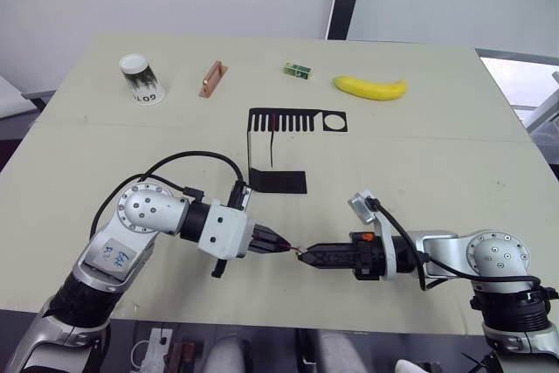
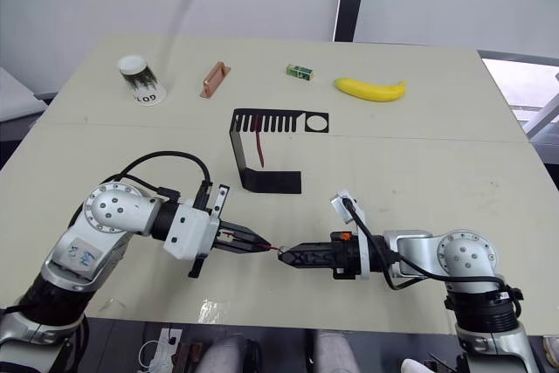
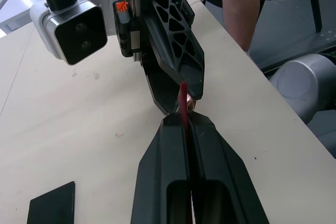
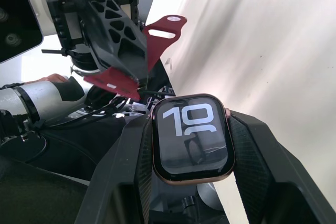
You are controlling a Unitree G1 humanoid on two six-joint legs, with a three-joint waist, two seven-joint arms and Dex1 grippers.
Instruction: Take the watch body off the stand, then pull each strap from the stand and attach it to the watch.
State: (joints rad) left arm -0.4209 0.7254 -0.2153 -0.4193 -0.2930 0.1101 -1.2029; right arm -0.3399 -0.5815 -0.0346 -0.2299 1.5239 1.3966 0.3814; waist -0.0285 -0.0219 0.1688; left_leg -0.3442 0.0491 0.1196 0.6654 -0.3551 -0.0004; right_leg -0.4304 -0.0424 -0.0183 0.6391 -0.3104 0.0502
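While meeting tip to tip over the near half of the table: right gripper (image 4: pixel 190 145) clamped on the watch body (image 4: pixel 191 137), left gripper (image 3: pixel 185 124) pinching 1 strap (image 4: pixel 157 38). Strap's long axis across the left fingers, its end just beside the case edge, touching or not, cannot tell. Both forearms low, level, pointed at each other. 2nd strap (image 2: pixel 259 148) hanging from the stand (image 2: pixel 262 181), well apart.
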